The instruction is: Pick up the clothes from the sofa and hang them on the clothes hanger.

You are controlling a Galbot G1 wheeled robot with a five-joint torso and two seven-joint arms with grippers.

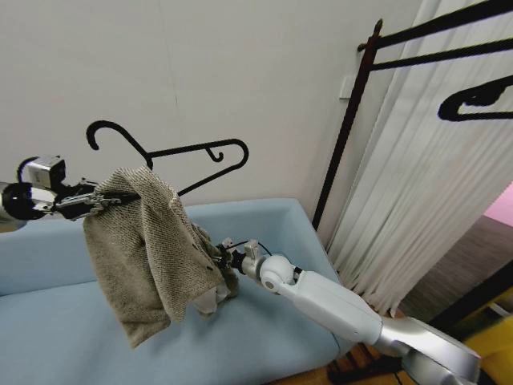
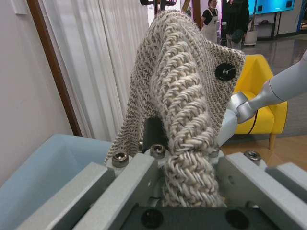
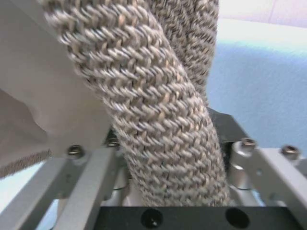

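**Cardigan pinched at one point; hanger half-loaded**

Coarse beige knit of the cardigan (image 3: 153, 110) lies closest to both wrist cameras, bunched into a thick roll between each hand's fingers. On the head view's 9 o'clock side, the left hand (image 1: 119, 198) is pressed onto the garment's top edge at the shoulder. At about 4 o'clock from it, the right hand (image 1: 222, 257) is closing on a lower fold just above the blue sofa (image 1: 272, 220). Between them the garment hangs free for most of its drop. Whether its lowest hem touches the cushion cannot be told.

Deciding relation: the black hanger (image 1: 200, 149) appears to have one arm under the held shoulder. Its long axis runs toward 3 o'clock, and that far arm is bare. Loose cloth lies below it at 6 o'clock, with the right hand the nearer of the two. Judgement: that fold must rise and pass over the bare arm. Well apart at 2 o'clock stands the clothes rack (image 1: 353, 112).

Count: one cardigan, one button (image 2: 225, 72) seen, one black hanger in work, one second hanger (image 1: 477, 98) near the rack's rails, one rack, and two hands, both engaged.
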